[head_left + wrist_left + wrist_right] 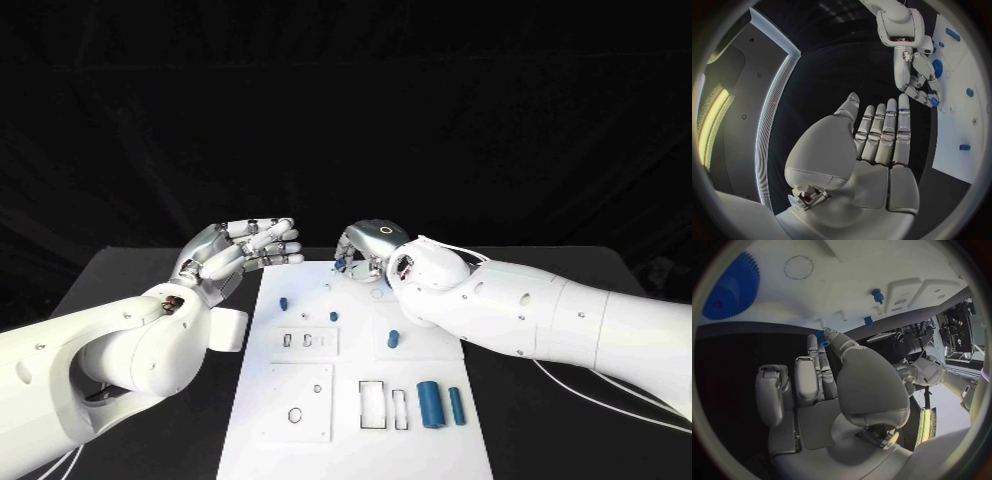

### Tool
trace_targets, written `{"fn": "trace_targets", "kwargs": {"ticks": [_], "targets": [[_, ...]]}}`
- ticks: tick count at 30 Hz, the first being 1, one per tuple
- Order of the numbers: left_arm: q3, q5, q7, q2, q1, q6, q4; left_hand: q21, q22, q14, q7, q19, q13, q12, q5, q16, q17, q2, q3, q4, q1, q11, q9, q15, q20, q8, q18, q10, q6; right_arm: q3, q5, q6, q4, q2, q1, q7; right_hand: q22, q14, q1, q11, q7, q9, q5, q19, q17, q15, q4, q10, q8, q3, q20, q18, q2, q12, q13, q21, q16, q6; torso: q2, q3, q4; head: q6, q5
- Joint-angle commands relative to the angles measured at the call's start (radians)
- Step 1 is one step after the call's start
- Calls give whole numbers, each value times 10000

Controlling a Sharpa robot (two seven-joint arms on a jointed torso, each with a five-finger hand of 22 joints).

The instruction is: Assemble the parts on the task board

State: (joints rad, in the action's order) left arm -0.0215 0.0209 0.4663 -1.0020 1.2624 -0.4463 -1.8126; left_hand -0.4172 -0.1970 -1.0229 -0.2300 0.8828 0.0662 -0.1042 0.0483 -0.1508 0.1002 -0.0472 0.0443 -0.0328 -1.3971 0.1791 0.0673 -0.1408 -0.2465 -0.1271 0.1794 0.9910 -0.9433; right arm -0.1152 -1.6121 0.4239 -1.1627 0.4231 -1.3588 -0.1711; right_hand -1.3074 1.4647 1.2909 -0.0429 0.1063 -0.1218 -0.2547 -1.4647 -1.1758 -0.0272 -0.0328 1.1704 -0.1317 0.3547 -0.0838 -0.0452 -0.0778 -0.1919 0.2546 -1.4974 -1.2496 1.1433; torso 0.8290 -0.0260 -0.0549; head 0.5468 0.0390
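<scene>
Blue part (822,338) between right fingers (837,341)

1 task board (353,400), 2 hands, about 7 small blue parts, 1 blue gear (731,288).

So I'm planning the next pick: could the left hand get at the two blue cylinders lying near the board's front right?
Probably yes: the left hand is open, and the two blue cylinders lie uncovered on the task board. The right arm is close beside them, though.

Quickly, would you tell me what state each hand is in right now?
Left hand: open, fingers extended, holding nothing.
Right hand: pinching a small blue part at its fingertips.
</scene>
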Motion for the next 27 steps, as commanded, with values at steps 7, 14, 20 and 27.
{"fn": "trace_targets", "kwargs": {"ticks": [7, 14, 20, 27], "targets": [[-8, 27, 53, 48, 34, 228, 1, -55, -10, 11, -65, -54, -16, 51, 26, 53, -17, -70, -4, 52, -33, 64, -10, -27, 15, 34, 19, 9, 31, -6, -122, 56, 447, -320, 84, -65, -1526, 413, -62, 5, -178, -447, -3, -395, -10, -52, 71, -17, -9, -1, 67, 204, 69, -40, 19, -72, -77, 180, 20, 4, -11, 49, -34], [-8, 27, 62, 58, 50, 208, -4, -55, -8, 16, -70, -69, -15, 69, 25, 73, -20, -78, 4, 62, -35, 70, -9, -33, 10, 49, 16, 3, 34, -15, -117, -78, 600, -479, 149, -40, -1532, 413, -69, 2, -172, -452, -3, -398, -13, -51, 79, -22, -3, -2, 66, 205, 65, -39, 23, -75, -81, 167, 26, -6, -7, 53, -56], [-8, 27, 67, 70, 60, 204, -11, -55, -7, 28, -77, -82, -14, 84, 25, 94, -24, -81, 8, 70, -35, 76, -9, -40, 6, 62, 14, -3, 37, -21, -114, -201, 721, -565, 189, -23, -1531, 412, -83, -5, -164, -460, 2, -395, -9, -47, 91, -36, 9, -8, 65, 204, 54, -35, 28, -74, -81, 144, 35, -9, -12, 74, -55], [-8, 27, 67, 75, 70, 208, -4, -55, -7, 28, -77, -82, -14, 84, 25, 94, -24, -81, 8, 70, -35, 76, -9, -40, 6, 62, 14, -3, 37, -24, -100, -273, 813, -664, 212, -43, -1513, 407, -104, -15, -155, -471, 8, -380, 15, -40, 114, -60, 27, -12, 61, 200, 45, -28, 36, -63, -66, 108, 51, -8, -19, 60, -48]]}}
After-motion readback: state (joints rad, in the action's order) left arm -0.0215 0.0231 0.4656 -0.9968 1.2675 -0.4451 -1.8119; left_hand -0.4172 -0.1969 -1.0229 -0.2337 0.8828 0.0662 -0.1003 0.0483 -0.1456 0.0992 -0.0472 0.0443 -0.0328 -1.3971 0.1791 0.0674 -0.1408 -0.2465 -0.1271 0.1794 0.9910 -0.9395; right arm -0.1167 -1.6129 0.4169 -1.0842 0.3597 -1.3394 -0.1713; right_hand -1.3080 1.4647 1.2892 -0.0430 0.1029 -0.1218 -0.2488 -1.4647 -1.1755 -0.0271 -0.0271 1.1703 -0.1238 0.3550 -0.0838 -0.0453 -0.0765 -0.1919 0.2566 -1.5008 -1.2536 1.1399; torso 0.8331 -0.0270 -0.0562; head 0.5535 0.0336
